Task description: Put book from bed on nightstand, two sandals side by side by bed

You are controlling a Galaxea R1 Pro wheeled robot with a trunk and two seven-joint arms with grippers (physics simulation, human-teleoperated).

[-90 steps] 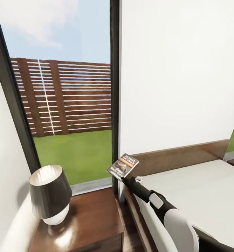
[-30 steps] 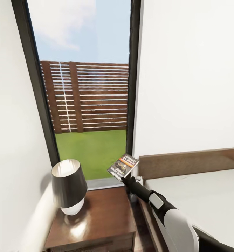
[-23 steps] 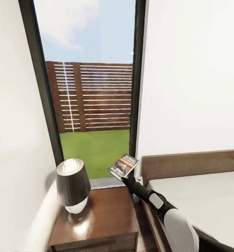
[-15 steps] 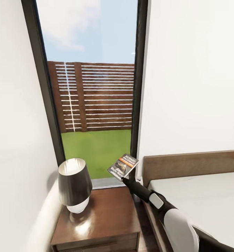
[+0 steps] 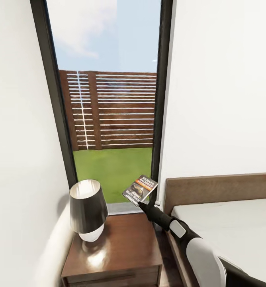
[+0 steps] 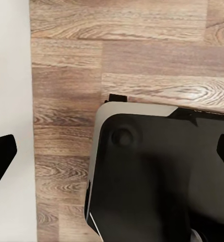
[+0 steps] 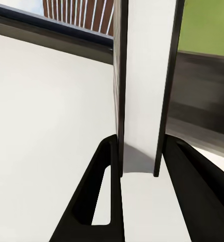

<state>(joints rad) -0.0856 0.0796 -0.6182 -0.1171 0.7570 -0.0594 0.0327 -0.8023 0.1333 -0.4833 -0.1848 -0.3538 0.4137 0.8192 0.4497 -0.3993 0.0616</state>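
My right gripper is shut on the book, a thin paperback with a dark cover and an orange band. It holds the book in the air above the back right corner of the nightstand. In the right wrist view the book stands edge-on, clamped between both fingers. The bed with its brown headboard lies to the right of the nightstand. My left gripper hangs open over the wooden floor, with nothing between its fingers. The sandals are out of view.
A dark-shaded lamp stands on the left half of the nightstand. A white wall closes in on the left. Behind stands a tall window with a dark frame. The robot's own dark base shows below the left gripper.
The camera has swung left, so the nightstand, lamp and window sit further right in the picture. The right arm and the book keep the same place in the view.
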